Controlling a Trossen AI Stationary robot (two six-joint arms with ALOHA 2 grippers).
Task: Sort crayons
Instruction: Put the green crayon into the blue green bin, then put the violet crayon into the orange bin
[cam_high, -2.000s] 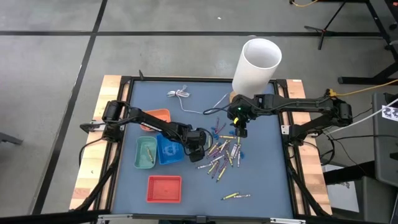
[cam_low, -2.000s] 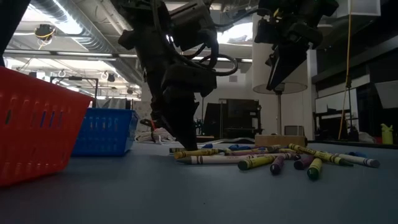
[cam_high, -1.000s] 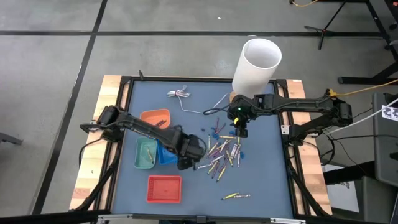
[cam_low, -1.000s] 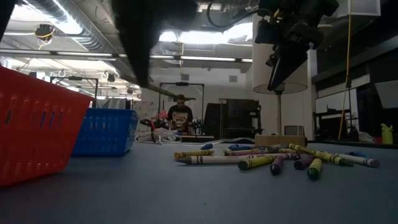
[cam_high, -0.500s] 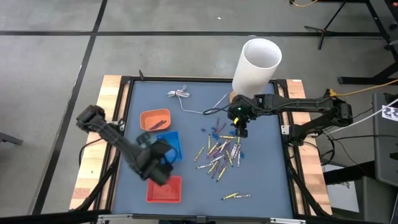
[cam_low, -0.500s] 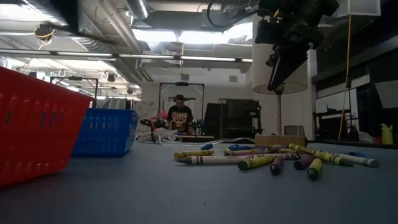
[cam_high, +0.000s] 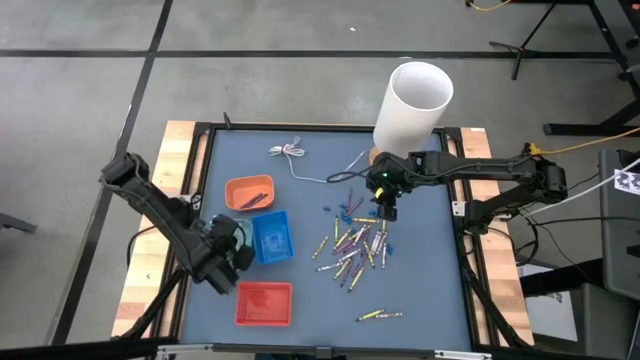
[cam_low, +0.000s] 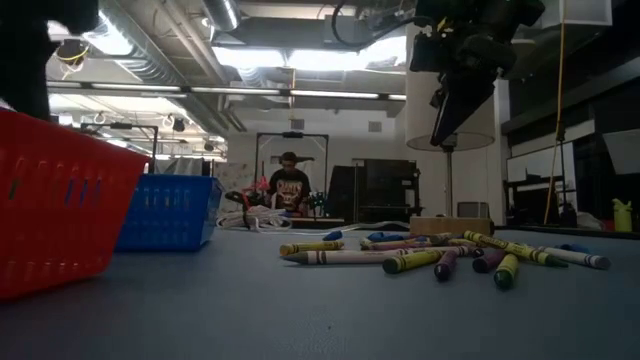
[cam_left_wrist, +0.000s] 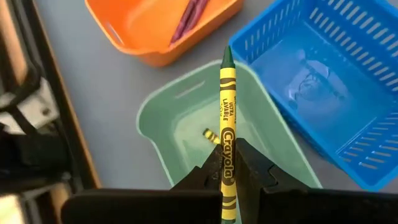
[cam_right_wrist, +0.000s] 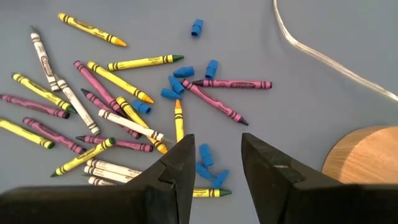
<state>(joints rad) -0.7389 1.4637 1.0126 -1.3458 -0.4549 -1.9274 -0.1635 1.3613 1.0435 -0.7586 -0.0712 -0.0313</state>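
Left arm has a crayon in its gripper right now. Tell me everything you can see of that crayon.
The crayon is a slim stick in a yellow paper wrapper with black Crayola lettering and black bands, ending in a dark green tip. The left gripper is shut on its lower part, one finger on each side, the tip pointing away from the wrist. It hangs above the green tray, touching nothing else visible. A small yellow piece already lies in that tray.

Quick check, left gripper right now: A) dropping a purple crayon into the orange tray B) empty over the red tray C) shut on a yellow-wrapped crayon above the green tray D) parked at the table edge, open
C: in the left wrist view the left gripper is shut on a yellow-wrapped crayon with a green tip, and the green tray lies right beyond it.
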